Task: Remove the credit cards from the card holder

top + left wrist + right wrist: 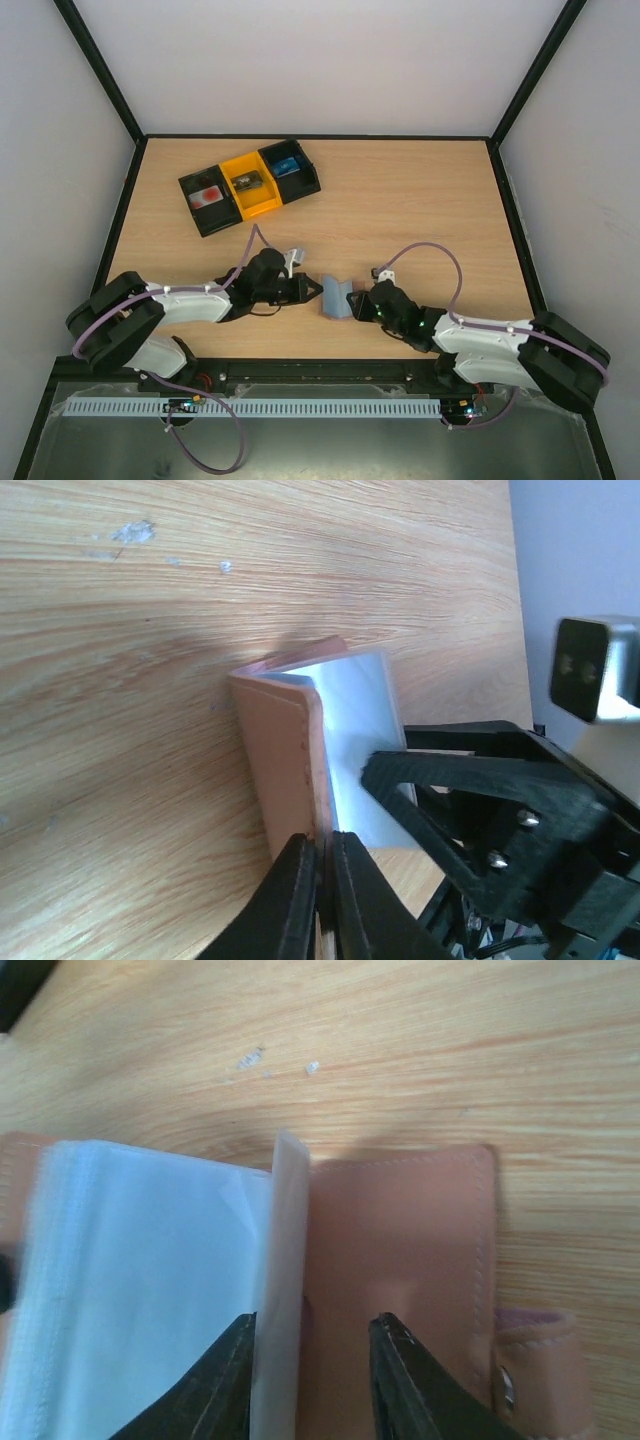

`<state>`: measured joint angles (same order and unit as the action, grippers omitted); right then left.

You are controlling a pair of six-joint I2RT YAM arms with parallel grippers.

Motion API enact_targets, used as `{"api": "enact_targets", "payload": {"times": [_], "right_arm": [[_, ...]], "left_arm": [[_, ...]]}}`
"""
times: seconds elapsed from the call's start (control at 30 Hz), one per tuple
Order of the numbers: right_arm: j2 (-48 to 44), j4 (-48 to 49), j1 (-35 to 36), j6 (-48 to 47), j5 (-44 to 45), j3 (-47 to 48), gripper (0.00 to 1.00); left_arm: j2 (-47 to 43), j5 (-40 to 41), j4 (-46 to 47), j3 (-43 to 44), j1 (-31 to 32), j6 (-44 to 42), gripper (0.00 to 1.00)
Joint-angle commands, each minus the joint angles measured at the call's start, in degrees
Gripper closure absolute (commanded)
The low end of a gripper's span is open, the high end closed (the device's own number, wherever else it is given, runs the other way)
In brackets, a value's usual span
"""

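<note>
Card holder (337,297), brown and open, stands at the near side of the table (400,200) between 2 arms, the left gripper (322,880) pinching its cover, likely to steady it, while the right gripper (310,1360) has narrowly parted jaws straddling 1 clear sleeve (285,1260).

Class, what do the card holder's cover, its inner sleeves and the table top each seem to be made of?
The card holder cover looks like matte brown leather or imitation, by its stitched edge. The inner sleeves seem thin translucent plastic. The table top shows pale wood grain, probably laminate.
</note>
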<state>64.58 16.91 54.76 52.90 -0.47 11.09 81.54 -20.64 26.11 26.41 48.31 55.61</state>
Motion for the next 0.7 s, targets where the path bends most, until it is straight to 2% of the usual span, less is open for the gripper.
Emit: {"api": "enact_targets", "payload": {"times": [0.0, 0.13, 0.27, 0.67], "right_arm": [[-6.18, -8.3, 0.25, 0.27, 2.91, 2.25, 0.67], [-11.19, -12.61, 0.23, 0.5, 1.49, 4.24, 0.61], [-13.44, -11.2, 0.2, 1.73, -2.56, 4.91, 0.59], [-6.82, -4.92, 1.42, 1.22, -5.12, 6.73, 0.53]], "left_arm": [[0.26, 0.44, -1.78, 1.58, 0.37, -1.58, 0.94], [-0.55, 0.8, -2.78, 1.5, 0.39, -1.91, 0.97], [-0.99, 0.7, -3.2, 1.21, 0.59, -2.07, 0.97], [-0.83, 0.66, -3.7, 0.94, 1.26, -2.11, 0.97]]}}
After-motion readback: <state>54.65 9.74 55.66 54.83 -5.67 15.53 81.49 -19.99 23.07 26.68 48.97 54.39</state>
